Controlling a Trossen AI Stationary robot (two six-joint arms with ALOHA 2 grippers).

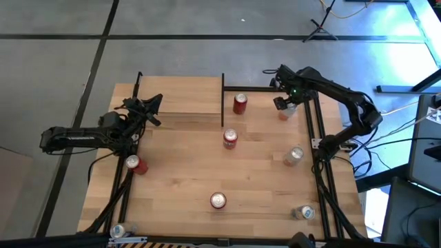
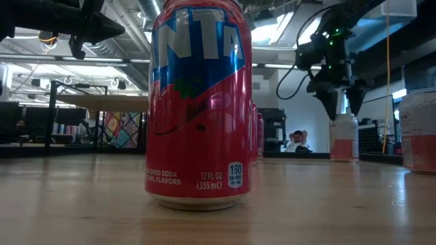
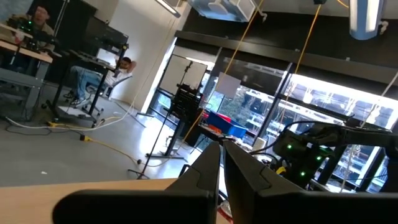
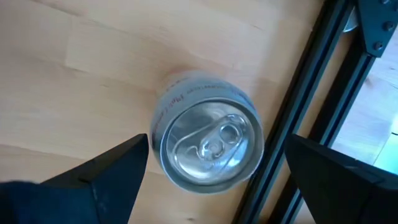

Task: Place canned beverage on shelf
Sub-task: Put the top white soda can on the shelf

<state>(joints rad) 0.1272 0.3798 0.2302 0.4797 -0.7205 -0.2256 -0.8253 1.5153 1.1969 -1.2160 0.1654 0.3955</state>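
A pale canned beverage with a silver top stands upright on the table near its far right corner, beside a black frame rail. My right gripper hangs open straight above it, pointing down. In the low view the fingertips are just over the top of this can and do not touch it. The shelf, a light-wood board with thin black posts, lies at the far left. My left gripper is shut and held in the air by the shelf's left side.
Red cans stand at the far middle, the centre, the left and the near middle; the last fills the low view. Silver cans stand at the right, near right and near left.
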